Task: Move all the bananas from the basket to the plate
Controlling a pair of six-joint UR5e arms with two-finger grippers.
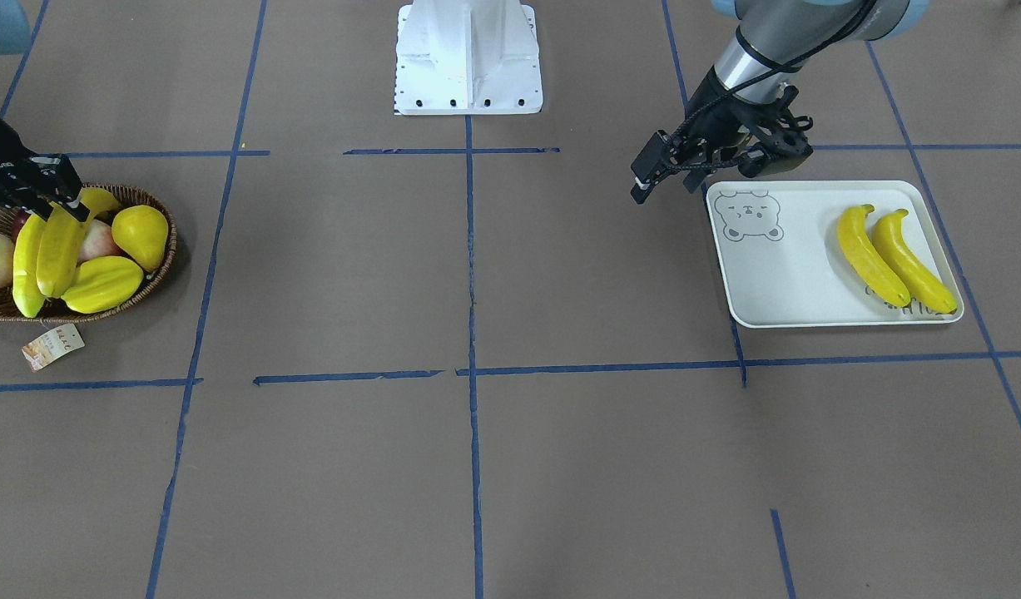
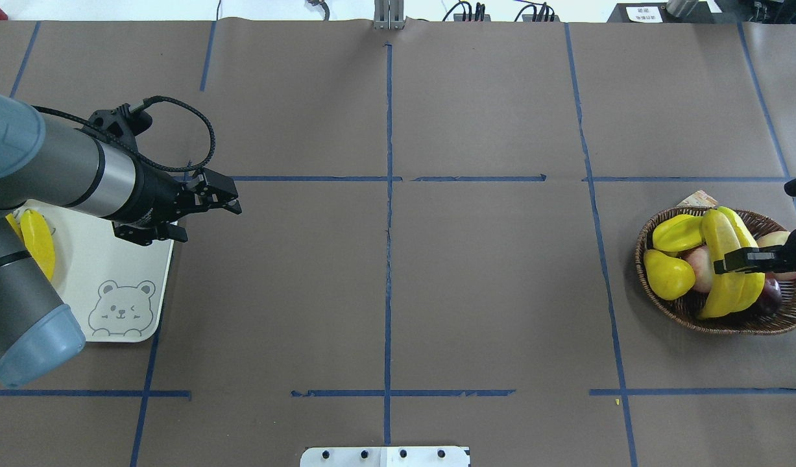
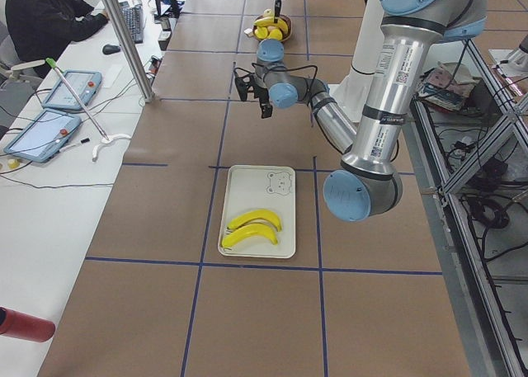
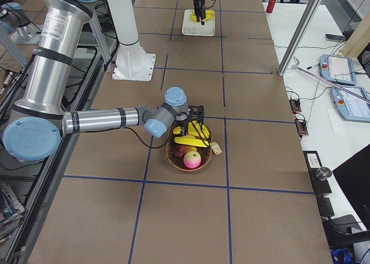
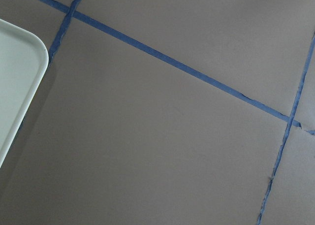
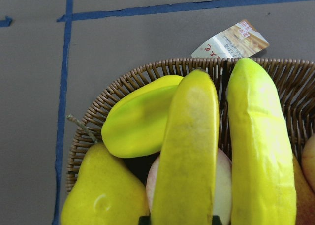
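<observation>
A: Right wrist-mounted view first. Which step?
B: The grasp on the third of four, I judge. Right gripper [image 2: 735, 263] is down in the basket [image 6: 128, 80]. Its tips just show on either side of the mid banana [image 6: 187, 151].
A: How wide?
B: Narrowed to the banana's width, pads against both flanks. Looks clamped. Can't tell if it's lifted off the fruit under it.
A: Neighbours?
B: Pear [image 6: 101, 195] is nearest the camera. Starfruit [image 6: 135, 119] is just beside the banana and seems to touch it. Other banana [image 6: 261, 146] is just beside it on the opposite side. Tag [image 6: 231, 40] lies on the table past the rim.
A: Next move?
B: Probably straight up, clear of the rim, without dragging the starfruit or rolling the other banana. Then a long carry. Plate [image 1: 793, 274] is well apart, at the table's far end on the left arm's side. May need a hand-over.
A: Plate?
B: Plate pair [image 1: 872, 258] lies side by side, away from the bear face. There's room beside them.
A: Left gripper [image 2: 235, 201]?
B: Fingers spread, nothing between them. It hovers just off the plate's inner edge, over bare table.
</observation>
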